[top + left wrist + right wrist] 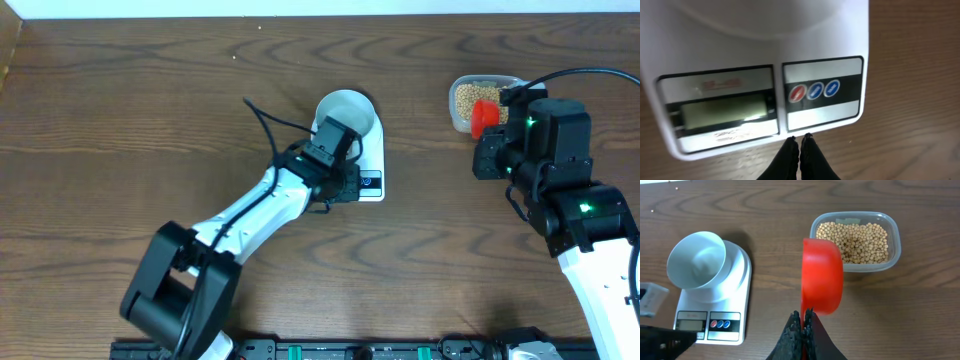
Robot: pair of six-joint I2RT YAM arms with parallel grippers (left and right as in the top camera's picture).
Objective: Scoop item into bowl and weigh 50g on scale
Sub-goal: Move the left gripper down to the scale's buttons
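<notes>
My right gripper (802, 319) is clamped on the thin lower end of a red scoop (822, 275). My left gripper (800, 146) has its fingers together on nothing, just beside the front edge of the scale (740, 45), below the buttons (814, 90).

The table (920, 315) is dark wood. The scale lies flat on it, and its display (722, 111) shows nothing that I can read. The bowl (695, 260) stands on the scale and looks empty. The clear tub (892, 260) is well apart from it, and the beans (855, 242) are all in the tub.

The scoop hangs near the tub. It is turned so that I cannot see inside it.

I judge the scoop stiff and light, so this hold is good if I keep it level. The beans are hard, smooth and light; they will roll and bounce, so I must pour slowly. The bowl is light and can slide if I touch it.
</notes>
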